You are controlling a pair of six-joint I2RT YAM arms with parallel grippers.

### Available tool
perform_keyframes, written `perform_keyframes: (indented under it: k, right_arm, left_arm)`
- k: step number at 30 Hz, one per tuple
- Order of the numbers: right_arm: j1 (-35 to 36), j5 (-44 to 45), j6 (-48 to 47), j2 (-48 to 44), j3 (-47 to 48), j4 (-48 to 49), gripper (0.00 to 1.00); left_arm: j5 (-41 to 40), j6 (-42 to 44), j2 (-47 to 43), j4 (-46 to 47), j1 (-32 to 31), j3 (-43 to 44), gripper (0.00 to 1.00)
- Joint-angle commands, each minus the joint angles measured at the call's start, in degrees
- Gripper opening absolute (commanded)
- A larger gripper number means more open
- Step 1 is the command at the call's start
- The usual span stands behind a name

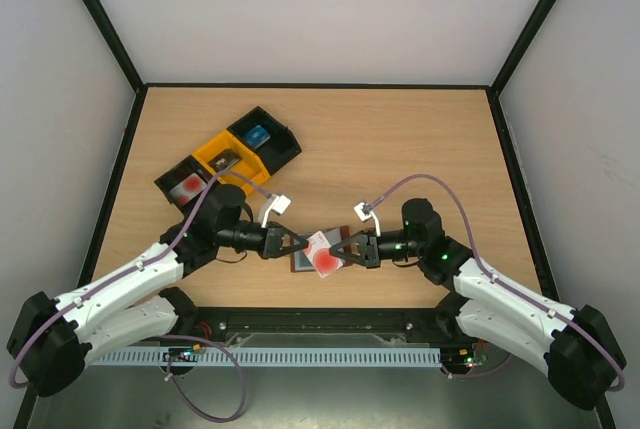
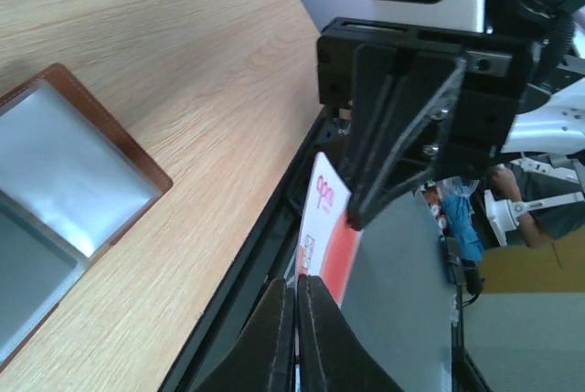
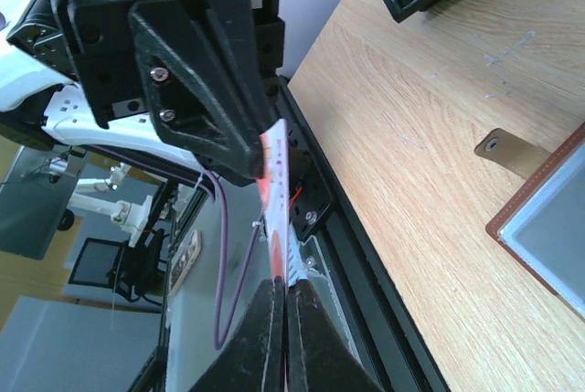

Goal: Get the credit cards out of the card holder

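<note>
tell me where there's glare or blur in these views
Top external: even light, only soft shadows on the table, no glare. Left wrist: bright sheen on the card holder pocket, and the left gripper is soft up close. Right wrist: the white card is fairly sharp, the background past the table edge blurred.

A pale wooden table (image 1: 400,139) fills the middle of the top view, closed in by plain white walls (image 1: 330,9) with black corner posts (image 1: 100,19). In its upper left part, three open plastic trays lie in a slanting row, touching side to side: a black tray (image 1: 170,181) lowest and leftmost, a yellow tray (image 1: 212,146) in the middle, and another black tray (image 1: 285,144) at the upper right. A black rail (image 1: 330,321) runs along the table's near edge, with a white slotted duct (image 1: 320,357) below it.
</note>
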Motion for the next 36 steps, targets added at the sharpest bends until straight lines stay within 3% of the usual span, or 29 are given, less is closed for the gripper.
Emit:
perform_keyframes:
  k: [1, 4, 9, 13, 23, 32, 36]
  right_arm:
    - [-0.18, -0.53, -0.54, -1.06, 1.33, 0.39, 0.02]
    - [-0.18, 1.25, -0.67, -1.36, 1.29, -0.61, 0.06]
    - [-0.21, 5.07, -0.10, -2.52, 1.50, -2.08, 0.26]
    - [-0.24, 9.23, 0.04, -3.61, 1.70, -3.86, 0.50]
    - [-0.18, 13.71, 2.03, -2.84, 1.15, -4.15, 0.96]
    - [-0.18, 16.33, 2.40, -2.53, 0.72, -5.55, 0.98]
    - [-0.19, 16.40, 2.61, -2.50, 0.37, -6.32, 0.98]
  left_arm:
    - [2.77, -0.87, 0.07, 2.98, 0.95, -1.05, 0.03]
    - [2.42, -1.12, -0.27, 3.08, 1.43, -1.06, 0.03]
    - [0.95, -2.14, -1.58, 3.02, 2.76, -1.07, 0.03]
    - [-1.93, -3.00, -3.01, 1.76, 5.03, -0.92, 0.03]
    - [-21.41, -5.34, -7.80, -9.16, 9.85, 5.44, 0.03]
    - [-49.78, -9.12, -12.79, -19.73, 12.50, 11.11, 0.03]
    - [-55.56, -10.92, -11.78, -23.58, 15.61, 12.09, 0.03]
